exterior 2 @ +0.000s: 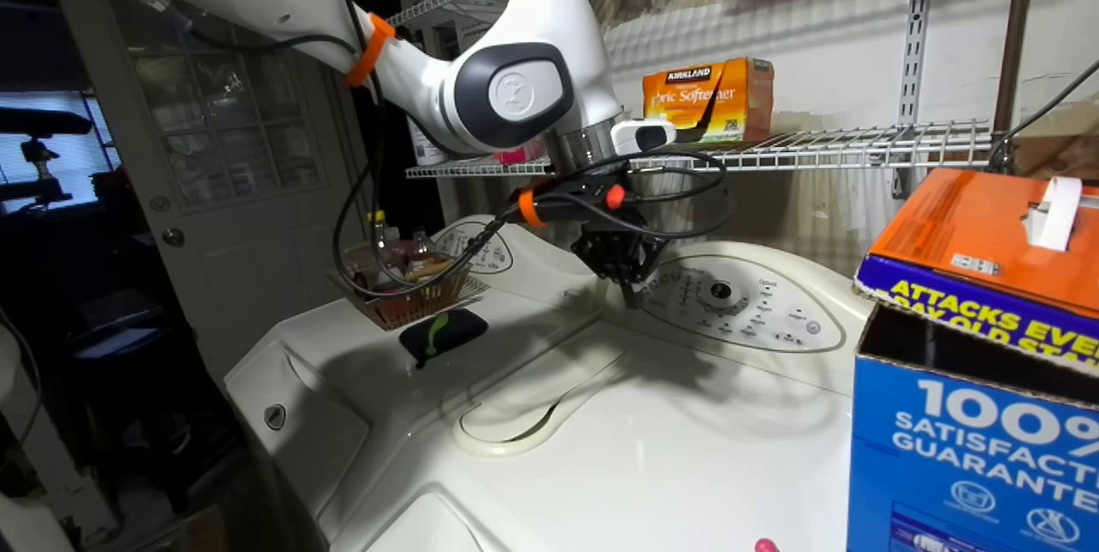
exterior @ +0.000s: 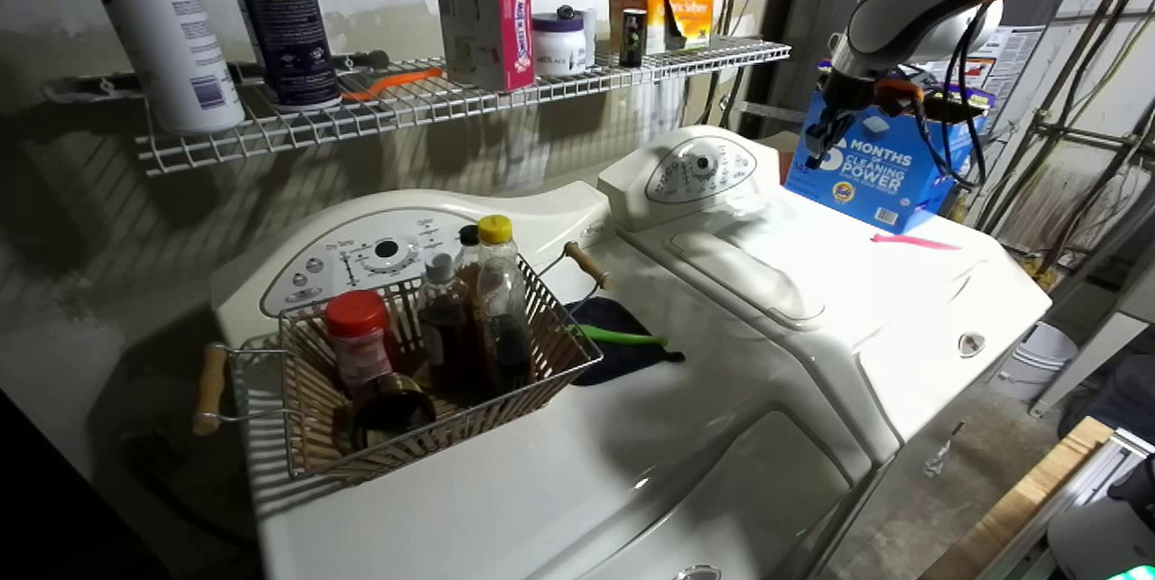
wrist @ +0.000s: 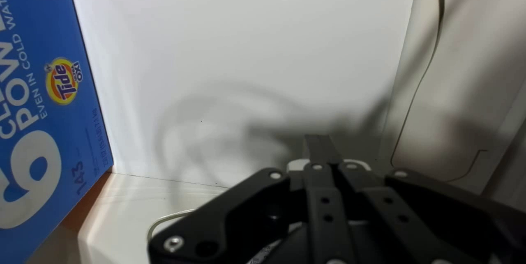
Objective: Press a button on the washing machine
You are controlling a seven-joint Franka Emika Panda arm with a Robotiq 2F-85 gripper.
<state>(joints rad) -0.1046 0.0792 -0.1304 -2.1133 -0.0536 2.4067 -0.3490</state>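
Note:
The white washing machine [exterior: 839,282] stands on the right in an exterior view and fills the front in an exterior view [exterior 2: 670,449]. Its rounded console [exterior: 632,188] bears a round dark-centred knob [exterior: 704,162] and small buttons; the knob also shows in an exterior view [exterior 2: 721,290]. My gripper [exterior 2: 634,299] points down above the machine, near the console's one end, fingers together with nothing between them. It also shows in an exterior view [exterior: 817,151] and in the wrist view [wrist: 318,137], over the white lid [wrist: 246,42]. The gripper hides most of the console in the wrist view.
A blue detergent box [exterior: 866,165] stands on the washing machine; a pink strip [exterior: 916,242] lies before it. The other white appliance [exterior: 433,499] carries a wire basket [exterior: 451,422] of bottles and a dark cloth [exterior: 623,363]. A wire shelf [exterior: 388,115] hangs above.

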